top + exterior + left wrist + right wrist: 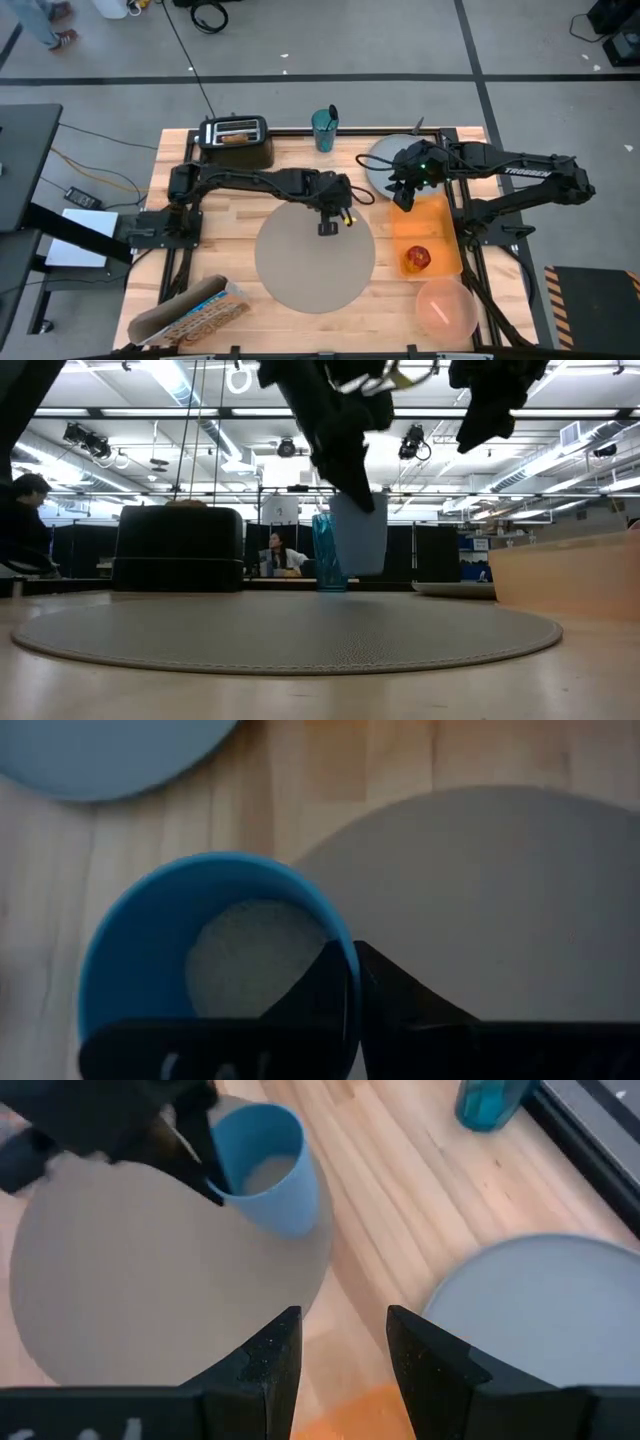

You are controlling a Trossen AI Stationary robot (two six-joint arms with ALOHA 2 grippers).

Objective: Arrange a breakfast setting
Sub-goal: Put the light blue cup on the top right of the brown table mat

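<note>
The left gripper [205,1175] is clamped on the blue cup's [268,1165] rim, above the placemat's [314,272] edge — the right gripper [340,1355], fingers apart, hovers near the plate [540,1310].

Bright ceiling strip lights [190,395] backlight the low view into silhouettes; the left wrist view looks slightly soft.
</note>
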